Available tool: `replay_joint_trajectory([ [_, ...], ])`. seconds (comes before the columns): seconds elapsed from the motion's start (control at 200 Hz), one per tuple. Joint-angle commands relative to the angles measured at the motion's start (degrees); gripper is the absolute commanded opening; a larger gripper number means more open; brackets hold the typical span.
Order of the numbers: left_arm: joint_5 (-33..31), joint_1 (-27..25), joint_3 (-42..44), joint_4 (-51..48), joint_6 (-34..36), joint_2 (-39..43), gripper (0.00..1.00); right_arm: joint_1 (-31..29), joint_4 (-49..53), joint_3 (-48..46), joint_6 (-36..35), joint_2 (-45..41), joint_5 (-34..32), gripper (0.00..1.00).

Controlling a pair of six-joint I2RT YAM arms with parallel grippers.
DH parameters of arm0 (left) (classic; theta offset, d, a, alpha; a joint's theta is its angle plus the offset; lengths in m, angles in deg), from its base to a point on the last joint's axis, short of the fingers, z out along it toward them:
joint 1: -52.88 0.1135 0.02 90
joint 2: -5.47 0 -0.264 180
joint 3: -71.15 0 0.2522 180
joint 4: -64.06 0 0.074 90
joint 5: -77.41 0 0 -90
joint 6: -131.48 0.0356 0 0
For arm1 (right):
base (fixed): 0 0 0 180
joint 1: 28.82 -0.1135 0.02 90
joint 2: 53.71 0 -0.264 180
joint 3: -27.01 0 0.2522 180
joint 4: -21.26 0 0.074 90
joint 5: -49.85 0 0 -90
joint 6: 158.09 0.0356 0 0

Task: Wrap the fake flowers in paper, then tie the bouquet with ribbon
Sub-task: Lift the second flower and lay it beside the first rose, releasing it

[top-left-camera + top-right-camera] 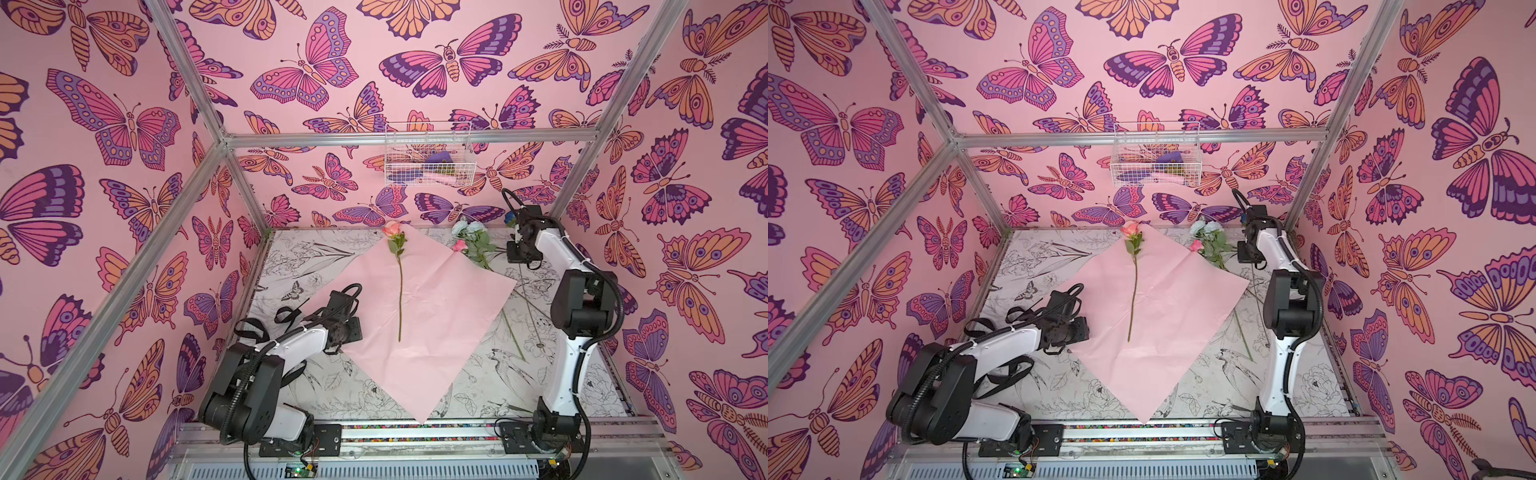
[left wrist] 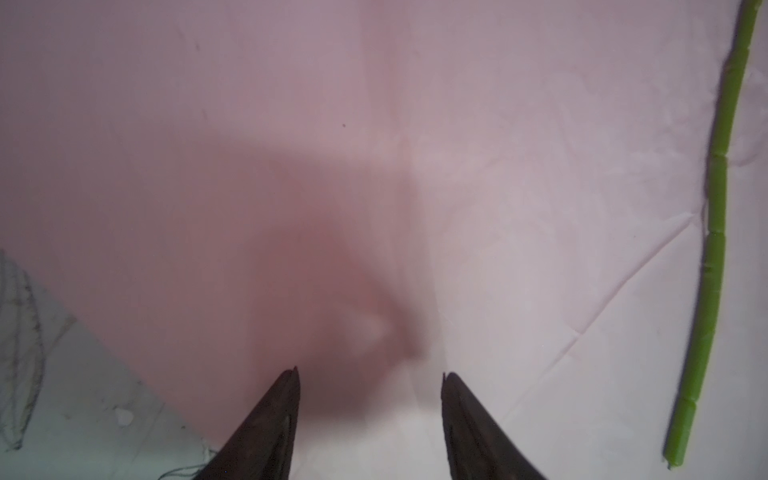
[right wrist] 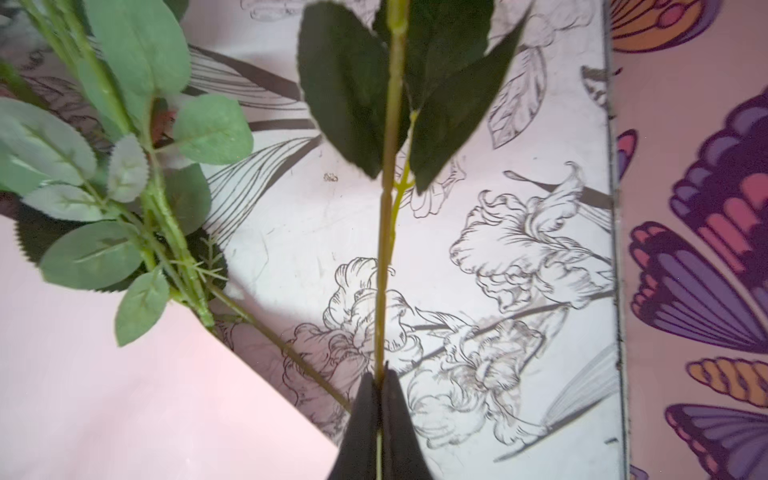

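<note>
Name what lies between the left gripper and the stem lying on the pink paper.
Only bare pink paper, seen in the left wrist view between the left gripper and the stem.

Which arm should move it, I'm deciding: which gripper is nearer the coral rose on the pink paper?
Left. The left gripper sits open beside the coral rose; the right gripper pinches another stem, farther right.

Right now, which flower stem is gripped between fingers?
The dark-leaved stem, pinched by the right arm's fingers; the coral rose lies free on the pink paper, the pale bunch at its edge.
</note>
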State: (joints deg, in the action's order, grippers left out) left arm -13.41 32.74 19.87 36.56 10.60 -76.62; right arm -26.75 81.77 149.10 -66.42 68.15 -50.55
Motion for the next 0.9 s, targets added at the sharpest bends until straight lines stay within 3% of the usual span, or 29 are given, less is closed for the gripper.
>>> replay_joint_trajectory([
  [0.0, 0.6, 0.5, 1.1, -1.1, -0.3, 1.0, 0.58, -2.3, 4.0, -0.7, 1.6, -6.5, -0.4, 0.00],
  [0.135, 0.6, 0.4, 1.5, -1.0, -0.4, 1.1, 0.58, -4.4, 4.3, -3.5, 6.6, -11.6, 7.3, 0.00],
  [0.225, 0.7, 0.5, 1.8, -0.9, -0.3, 1.4, 0.58, -5.5, 1.9, -7.7, 11.9, -14.7, 15.8, 0.00],
  [0.411, 1.1, 0.5, 2.5, -0.8, -0.3, 2.1, 0.58, -9.1, -10.3, -18.9, 24.1, -18.7, 31.1, 0.00],
  [0.686, 1.1, 0.4, 3.8, -0.7, -0.6, 4.0, 0.58, -20.4, -19.1, -20.0, 31.8, -14.9, 28.0, 0.00],
  [0.896, 2.3, 0.5, 3.7, -0.2, -0.8, 3.9, 0.58, -25.2, -19.2, -10.0, 34.4, -4.3, 26.3, 0.00],
])
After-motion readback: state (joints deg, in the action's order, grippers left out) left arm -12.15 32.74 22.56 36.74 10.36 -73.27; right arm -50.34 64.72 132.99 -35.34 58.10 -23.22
